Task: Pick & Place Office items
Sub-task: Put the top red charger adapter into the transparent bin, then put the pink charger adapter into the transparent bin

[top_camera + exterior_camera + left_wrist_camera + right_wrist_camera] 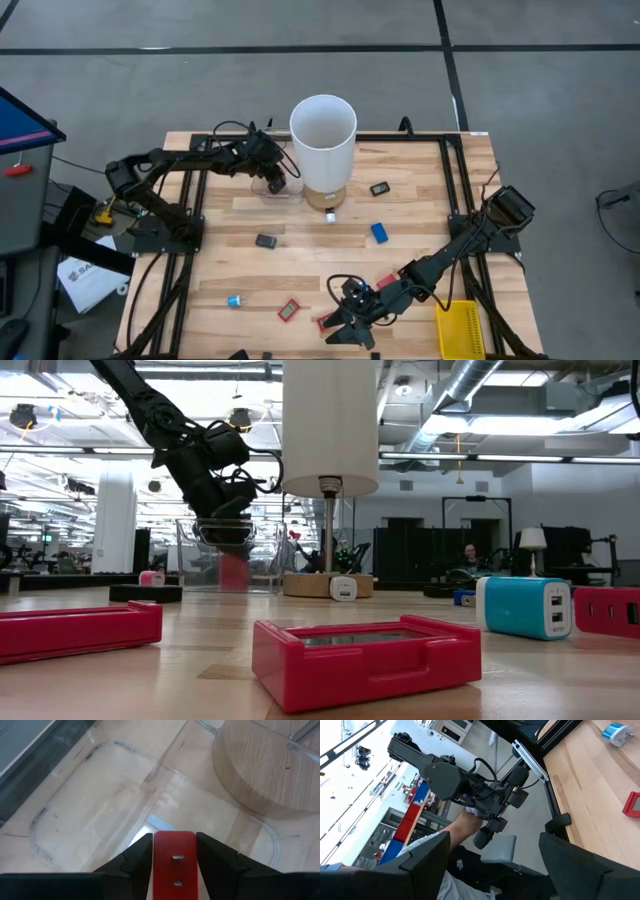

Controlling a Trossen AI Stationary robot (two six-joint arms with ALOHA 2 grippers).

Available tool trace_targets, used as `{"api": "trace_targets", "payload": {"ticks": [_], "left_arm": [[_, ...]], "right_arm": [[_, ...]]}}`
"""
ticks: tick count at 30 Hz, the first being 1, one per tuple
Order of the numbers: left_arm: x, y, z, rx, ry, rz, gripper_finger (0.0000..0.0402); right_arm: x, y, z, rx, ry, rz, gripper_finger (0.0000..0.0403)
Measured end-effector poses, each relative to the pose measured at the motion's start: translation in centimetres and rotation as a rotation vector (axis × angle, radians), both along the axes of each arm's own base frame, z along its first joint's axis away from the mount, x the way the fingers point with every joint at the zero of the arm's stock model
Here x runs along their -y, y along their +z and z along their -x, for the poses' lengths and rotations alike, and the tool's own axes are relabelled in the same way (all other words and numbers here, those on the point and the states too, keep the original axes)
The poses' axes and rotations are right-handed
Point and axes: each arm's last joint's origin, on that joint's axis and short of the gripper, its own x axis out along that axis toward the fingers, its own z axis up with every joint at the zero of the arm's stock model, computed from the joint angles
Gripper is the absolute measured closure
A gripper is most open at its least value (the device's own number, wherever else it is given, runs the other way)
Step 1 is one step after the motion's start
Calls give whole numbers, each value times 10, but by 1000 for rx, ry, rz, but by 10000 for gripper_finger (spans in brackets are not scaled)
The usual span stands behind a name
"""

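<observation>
The wooden surface [300, 270] is carrying the tall white cylinder [323, 150] on its round wood base, with a clear container [230, 555] just beside it on the left arm's side. The left gripper [174, 851] is hanging over that container, its fingers [137, 855] pressing on both sides of a red office item [174, 857] whose long axis is running along the fingers, pointing down into the container. Judging from this, the coming move is a release straight down, since the container floor is lying directly beneath the piece.

The right gripper [350, 322] is raised high at the near edge of the surface, fingers spread wide and holding nothing, near a red piece [327, 322] and a flat red rectangle [289, 310]. A yellow mesh basket [460, 330] is lying beside that arm.

The low view is showing the red item inside the container's walls, which the overhead view is hiding under the arm. The right wrist view is showing a person's sleeve beyond the surface.
</observation>
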Motion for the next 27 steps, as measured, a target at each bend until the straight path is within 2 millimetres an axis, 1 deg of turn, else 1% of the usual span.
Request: {"api": "trace_targets", "payload": {"ticks": [9,12,15,18,22,27], "left_arm": [[-3,6,-4,52,-19,-57,258],[-3,12,-4,84,-22,-84,258],[-2,22,0,98,-34,-111,259],[3,35,7,100,-50,-137,259],[13,54,24,72,-34,-151,259],[24,65,49,-37,33,-136,259]], "right_arm": [[0,0,0,-1,0,1,106],[0,0,0,-1,0,1,106],[0,0,0,1,1,6,106],[0,0,0,2,1,8,106],[0,0,0,4,1,12,106],[0,0,0,6,1,16,106]]}}
